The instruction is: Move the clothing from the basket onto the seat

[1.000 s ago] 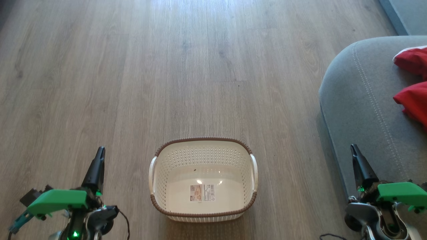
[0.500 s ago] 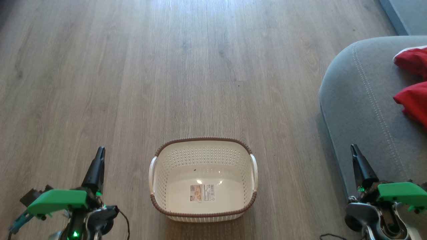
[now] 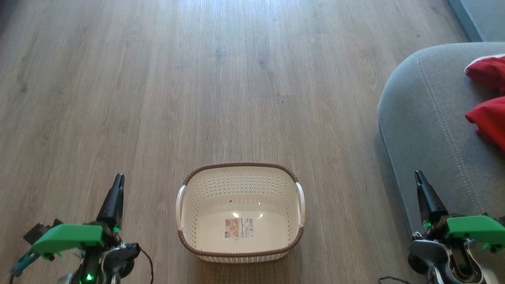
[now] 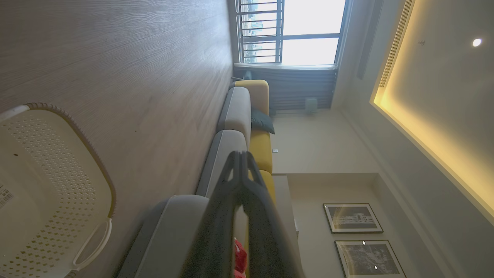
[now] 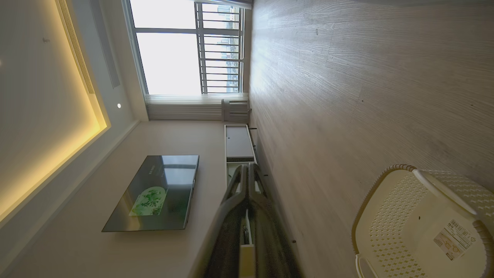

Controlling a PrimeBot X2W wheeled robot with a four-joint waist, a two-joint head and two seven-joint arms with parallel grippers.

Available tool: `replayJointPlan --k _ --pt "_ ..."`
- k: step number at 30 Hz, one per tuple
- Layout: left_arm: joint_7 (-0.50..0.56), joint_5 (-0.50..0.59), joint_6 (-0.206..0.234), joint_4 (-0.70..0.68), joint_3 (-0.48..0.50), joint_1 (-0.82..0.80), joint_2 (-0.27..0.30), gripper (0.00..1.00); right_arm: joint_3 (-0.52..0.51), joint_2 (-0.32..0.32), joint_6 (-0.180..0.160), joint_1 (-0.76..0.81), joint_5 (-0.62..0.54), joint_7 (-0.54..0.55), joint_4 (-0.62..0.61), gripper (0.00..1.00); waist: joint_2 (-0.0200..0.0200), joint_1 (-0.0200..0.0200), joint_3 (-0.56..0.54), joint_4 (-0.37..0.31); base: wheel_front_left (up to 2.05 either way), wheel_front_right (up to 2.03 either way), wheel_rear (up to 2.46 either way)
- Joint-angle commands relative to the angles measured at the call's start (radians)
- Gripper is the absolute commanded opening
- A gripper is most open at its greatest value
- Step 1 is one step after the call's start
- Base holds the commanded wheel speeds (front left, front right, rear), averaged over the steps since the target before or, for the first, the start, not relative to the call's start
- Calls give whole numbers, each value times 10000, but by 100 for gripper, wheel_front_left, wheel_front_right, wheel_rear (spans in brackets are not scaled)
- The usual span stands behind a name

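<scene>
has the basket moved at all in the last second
No. The basket keeps its place against the floorboard seams and the seat in the head view.

Lower left of the head view: left tool (image 3: 119,176), long matte black fingers tapering to a narrow point. Behind it, a bright green angular cover (image 3: 67,236), a teal tab (image 3: 21,265), a small green light (image 3: 87,277) and a thin black cable (image 3: 148,260) looping off a grey housing. Lower right: right tool (image 3: 417,174), same black wedge, matching green cover (image 3: 473,228), rounded grey metal wrist (image 3: 428,252). Close up in the wrist views: dark speckled fingers (image 4: 216,231), slotted near the tips, with a pale strip (image 5: 247,251) between.
</scene>
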Motion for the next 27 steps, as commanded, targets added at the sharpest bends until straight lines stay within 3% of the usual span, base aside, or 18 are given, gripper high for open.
replayJointPlan --k 1,27 --pt "77 -64 -94 -351 338 -271 81 0 164 -51 0 -557 52 60 -382 0 0 0 0 0 0 0 0" --pt "76 -65 -94 -352 337 -271 81 0 160 -48 0 -558 49 63 -382 0 0 0 0 0 0 0 0"
